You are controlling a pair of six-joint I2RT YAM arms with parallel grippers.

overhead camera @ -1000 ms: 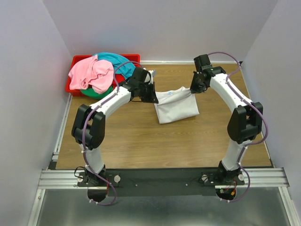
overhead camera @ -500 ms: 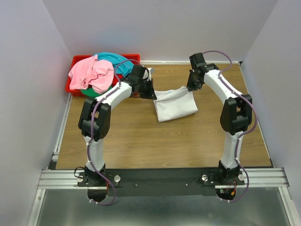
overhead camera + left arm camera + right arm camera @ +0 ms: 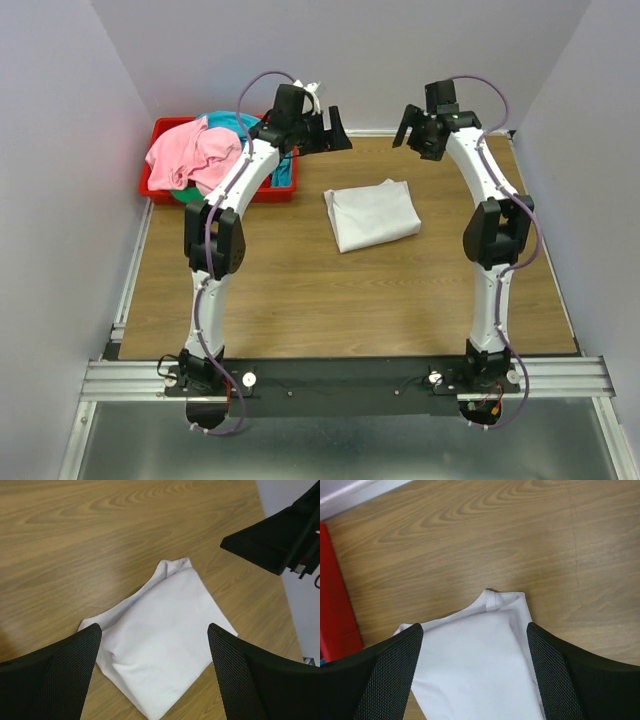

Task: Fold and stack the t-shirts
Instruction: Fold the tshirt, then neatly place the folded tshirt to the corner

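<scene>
**One t-shirt folded; the others wait unfolded in the bin.**

We find the white t-shirt (image 3: 372,214) folded into a compact rectangle, flat on the table (image 3: 300,290) toward its far middle, between the two arms and touching neither. We judge this fold complete; it can serve as the base of the stack. The pink t-shirt (image 3: 192,158), the teal t-shirt (image 3: 232,119) and the green t-shirt (image 3: 188,197) lie heaped and unfolded in the red bin (image 3: 163,127) at the far left corner. We cannot make out a red shirt against the bin. The left gripper (image 3: 338,135) and the right gripper (image 3: 405,128) hang above the shirt's far edge, jaws spread wide and holding nothing. We estimate that most of the task remains: every heaped shirt needs fetching, folding and stacking.
</scene>
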